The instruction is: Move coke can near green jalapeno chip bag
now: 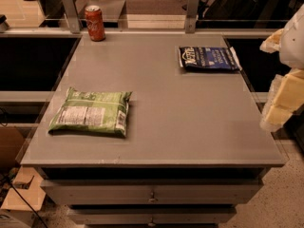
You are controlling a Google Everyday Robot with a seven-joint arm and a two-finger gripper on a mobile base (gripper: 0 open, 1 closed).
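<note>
The coke can [94,23] is a small red can with a silver top, standing upright at the far left corner of the grey table [190,127]. The green jalapeno chip bag [91,112] lies flat near the table's front left, white nutrition panel facing up. My gripper [281,99] hangs at the right edge of the view, pale and yellowish, beside the table's right side. It is far from both the can and the green bag, and it holds nothing that I can see.
A dark blue chip bag [207,58] lies flat at the table's far right. Glass panels on metal posts [70,6] stand behind the far edge. Drawers [152,196] sit under the tabletop. A cardboard box [21,194] is on the floor at the left.
</note>
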